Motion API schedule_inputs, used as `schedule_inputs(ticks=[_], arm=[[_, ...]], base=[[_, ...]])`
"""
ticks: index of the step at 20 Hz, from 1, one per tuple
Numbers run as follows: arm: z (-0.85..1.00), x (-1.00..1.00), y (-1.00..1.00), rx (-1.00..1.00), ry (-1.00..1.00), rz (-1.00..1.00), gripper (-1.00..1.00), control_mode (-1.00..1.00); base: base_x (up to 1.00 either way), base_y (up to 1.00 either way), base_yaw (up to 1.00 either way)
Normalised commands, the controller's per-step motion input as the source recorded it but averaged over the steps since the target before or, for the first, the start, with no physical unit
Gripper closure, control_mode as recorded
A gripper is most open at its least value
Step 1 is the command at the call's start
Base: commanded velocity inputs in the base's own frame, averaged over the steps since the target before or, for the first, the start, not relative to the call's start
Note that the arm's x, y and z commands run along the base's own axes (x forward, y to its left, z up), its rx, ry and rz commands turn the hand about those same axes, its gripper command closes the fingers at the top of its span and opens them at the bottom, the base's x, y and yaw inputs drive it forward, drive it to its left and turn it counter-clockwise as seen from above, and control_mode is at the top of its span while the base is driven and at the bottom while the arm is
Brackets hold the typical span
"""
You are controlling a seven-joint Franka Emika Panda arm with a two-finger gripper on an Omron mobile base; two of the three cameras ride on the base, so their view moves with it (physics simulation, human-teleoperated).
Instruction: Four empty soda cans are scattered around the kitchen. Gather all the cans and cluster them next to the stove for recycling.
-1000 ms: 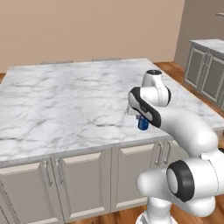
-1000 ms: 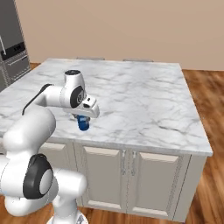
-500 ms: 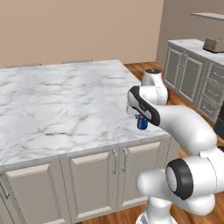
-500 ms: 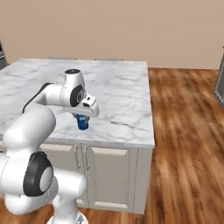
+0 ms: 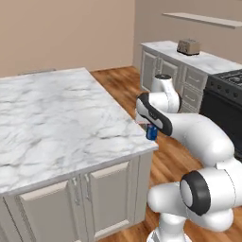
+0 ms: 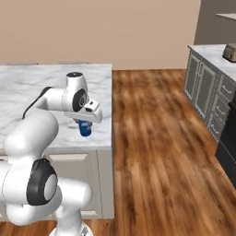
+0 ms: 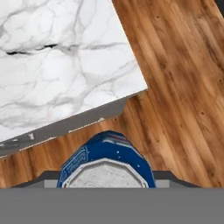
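A blue soda can (image 5: 151, 132) with a silvery top hangs upright in my gripper (image 5: 151, 126), which is shut on it just past the near right corner of the marble island (image 5: 56, 118). From the other side, the blue soda can (image 6: 84, 128) sits at the island's right edge under the white hand. In the hand view the blue soda can (image 7: 107, 159) shows from above, over the wood floor, just off the island's corner. The black stove (image 5: 228, 92) stands at the right, beyond the arm; a sliver of the stove (image 6: 229, 138) shows at the right edge.
A grey-beige cabinet run with a marble counter (image 5: 208, 60) stands along the far right wall, carrying a toaster (image 5: 189, 46). The same toaster (image 6: 229, 51) shows at the upper right. Wood floor (image 6: 161, 138) lies between the island and those cabinets.
The whole picture has swung: the base has moved, sliding the island to the left and bringing the stove and wall cabinets into view. The blue can stays gripped.
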Motion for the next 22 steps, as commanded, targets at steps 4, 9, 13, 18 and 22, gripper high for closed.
schedule_inputs(ticks=[4, 9, 13, 18, 22], arm=[[0.0, 0.0, 0.0, 0.0, 0.0, 0.0, 1.0, 1.0], [0.0, 0.0, 0.0, 0.0, 0.0, 0.0, 1.0, 1.0], [0.0, 0.0, 0.0, 0.0, 0.0, 0.0, 1.0, 1.0], [0.0, 0.0, 0.0, 0.0, 0.0, 0.0, 1.0, 1.0], [0.0, 0.0, 0.0, 0.0, 0.0, 0.0, 1.0, 1.0]], base=[[0.0, -0.52, -0.35], [0.0, -0.57, -0.34], [0.0, -0.6, -0.34], [0.0, -0.59, -0.34], [0.0, -0.6, -0.34]])
